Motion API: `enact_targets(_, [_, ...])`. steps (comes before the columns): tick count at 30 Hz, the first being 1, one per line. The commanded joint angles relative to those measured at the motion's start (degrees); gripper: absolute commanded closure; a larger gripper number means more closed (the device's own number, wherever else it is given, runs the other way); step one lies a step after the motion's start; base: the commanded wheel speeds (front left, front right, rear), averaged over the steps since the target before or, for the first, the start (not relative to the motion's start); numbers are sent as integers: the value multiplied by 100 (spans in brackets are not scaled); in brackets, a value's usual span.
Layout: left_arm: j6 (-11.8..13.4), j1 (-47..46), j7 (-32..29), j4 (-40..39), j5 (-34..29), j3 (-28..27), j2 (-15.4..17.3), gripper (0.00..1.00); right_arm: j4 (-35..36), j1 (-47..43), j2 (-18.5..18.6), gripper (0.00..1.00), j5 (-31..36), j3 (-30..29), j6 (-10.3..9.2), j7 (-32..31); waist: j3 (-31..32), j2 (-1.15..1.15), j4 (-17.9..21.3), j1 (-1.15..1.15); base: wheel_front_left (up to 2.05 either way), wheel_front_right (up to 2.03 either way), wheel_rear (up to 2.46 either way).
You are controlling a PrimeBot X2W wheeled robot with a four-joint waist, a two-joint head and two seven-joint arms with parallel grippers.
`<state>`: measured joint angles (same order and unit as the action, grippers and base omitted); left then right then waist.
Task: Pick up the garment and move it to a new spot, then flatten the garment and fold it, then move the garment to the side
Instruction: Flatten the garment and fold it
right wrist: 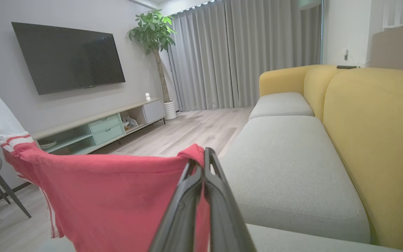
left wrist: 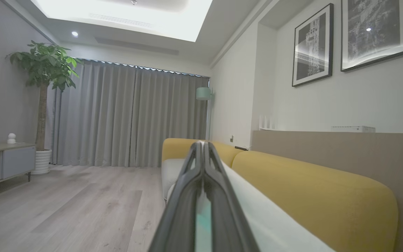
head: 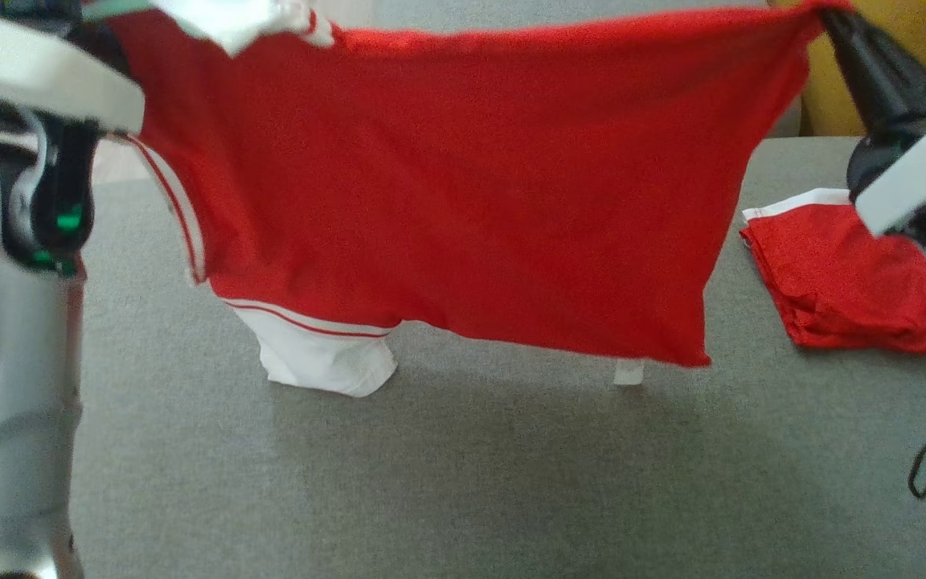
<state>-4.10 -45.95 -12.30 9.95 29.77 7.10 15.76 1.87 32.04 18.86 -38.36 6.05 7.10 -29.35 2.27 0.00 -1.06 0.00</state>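
Note:
The garment (head: 463, 185), a red shirt with a white collar and white, red-striped sleeves, hangs spread wide above the grey sofa seat (head: 463, 482). My right gripper (head: 829, 12) is shut on its top right corner; in the right wrist view that gripper (right wrist: 201, 157) pinches the red cloth (right wrist: 117, 196). The left arm (head: 45, 80) holds the other top corner by a white sleeve (head: 246, 20). In the left wrist view my left gripper (left wrist: 203, 147) is shut, with white cloth (left wrist: 257, 210) running beside its fingers. The other white sleeve (head: 318, 354) dangles down to the seat.
A second red garment (head: 849, 281), folded, lies on the seat at the right under the right arm. The yellow sofa back (head: 913, 48) rises behind. A wooden floor (right wrist: 187, 129), TV cabinet (right wrist: 100, 129) and plant (right wrist: 152, 31) lie beyond the sofa.

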Motion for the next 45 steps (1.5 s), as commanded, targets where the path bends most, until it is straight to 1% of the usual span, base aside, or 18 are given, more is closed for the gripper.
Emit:
enact_targets(1, [-17,-81,-90,-311,69,-225,309,100,280,49,41,100,-62,-7,39,-66,-44,0,-2,0,0,0,0])
enact_targets(6, [18,211,-446,-773,216,-324,514,100,480,-19,74,100,12,-109,39,-272,-293,0,-12,0,0,0,0])
enact_targets(9, [14,128,-641,-742,313,-337,576,100,458,213,82,100,125,-108,39,-416,-626,0,-22,0,0,0,0])
enact_targets(11, [-32,-118,-712,-552,237,-255,675,100,322,539,93,100,230,-9,39,-511,-909,0,-18,0,0,0,0])
enact_targets(13, [-79,-519,-697,-184,137,-148,717,100,6,1015,59,100,362,56,39,-515,-1210,0,-15,0,0,0,0])
enact_targets(15, [-118,-1079,-588,317,5,-63,749,100,-475,1658,-17,100,555,152,39,-388,-1528,0,18,0,0,0,0])
enact_targets(17, [-118,-1768,-354,907,-109,-63,733,100,-1131,2394,-226,100,731,132,39,-80,-1834,0,57,0,0,0,0])
enact_targets(18, [-118,-1768,-354,907,-109,-63,733,100,-1131,2394,-226,100,731,132,39,-80,-1834,0,57,0,0,0,0])
enact_targets(20, [-21,-2523,2,1497,-240,-142,729,100,-1853,3161,-446,100,1033,55,39,405,-2115,0,110,0,0,0,0])
enact_targets(24, [94,-3778,970,2460,-477,-203,638,100,-3174,4367,-886,100,1607,-180,39,1741,-2374,0,150,0,0,0,0])
enact_targets(27, [77,-4401,1721,2970,-507,-253,502,100,-3909,4902,-1022,100,1889,-341,39,2701,-2423,0,108,0,0,0,0])
enact_targets(29, [-33,-4597,2086,3278,-438,-247,370,100,-4304,5079,-1061,100,1966,-469,39,3236,-2417,0,55,0,0,0,0])
enact_targets(31, [-165,-4615,2289,3566,-409,-131,276,100,-4667,5090,-1076,100,1960,-467,39,3543,-2403,0,-11,0,0,0,0])
enact_targets(32, [-252,-4521,2393,3812,-363,-2,190,100,-4994,4991,-1027,100,1912,-383,39,3648,-2412,0,-91,0,0,0,0])
enact_targets(35, [-318,-4146,2474,4105,-303,277,91,100,-5428,4654,-925,100,1746,-207,39,3640,-2371,0,-202,0,0,0,0])
enact_targets(38, [-334,-3584,2533,4155,-246,744,63,100,-5764,4206,-797,100,1562,66,39,3455,-2316,0,-294,0,0,0,0])
enact_targets(41, [-336,-2846,2558,4032,-61,1291,159,100,-6004,3702,-642,100,1382,408,39,3143,-2213,0,-370,0,0,0,0])
enact_targets(45, [-337,-1829,2457,3735,349,1898,453,100,-6064,3037,-395,100,1097,972,39,2577,-1988,0,-442,0,0,0,0])
